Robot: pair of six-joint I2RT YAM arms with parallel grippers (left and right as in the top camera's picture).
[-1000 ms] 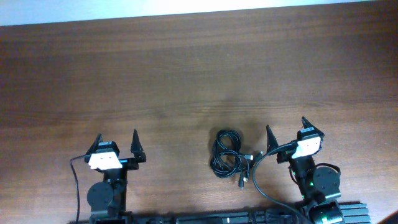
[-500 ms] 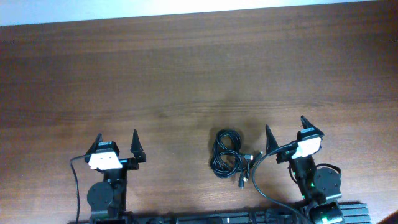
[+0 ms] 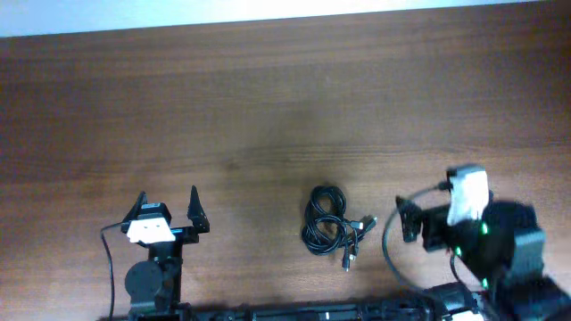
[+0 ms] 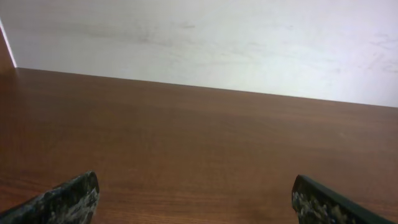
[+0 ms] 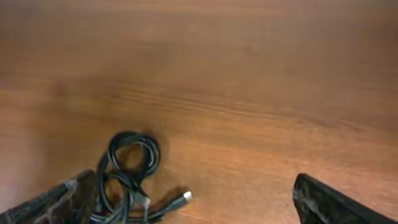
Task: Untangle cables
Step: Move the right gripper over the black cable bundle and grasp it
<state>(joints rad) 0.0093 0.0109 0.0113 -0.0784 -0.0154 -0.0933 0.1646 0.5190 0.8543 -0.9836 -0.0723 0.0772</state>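
Tangled black cables (image 3: 332,227) on brown wood-grain surface (image 3: 268,107), near right gripper (image 5: 189,186); left gripper (image 3: 167,196) well apart. Both spread wide, empty. White wall (image 4: 217,43) behind.

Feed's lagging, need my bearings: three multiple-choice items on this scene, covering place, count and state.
1. Where does the tangled bundle of thin black cables lie on the brown wooden table? A near edge, right of centre; B far edge; C left corner.
2. How many bundles? A one; B two; C three.
3. Jaws of the left gripper: A shut on a cable; B open, empty; C shut, empty.
Answers: A, overhead shows it there; A, only one heap visible; B, jaws apart, nothing between.
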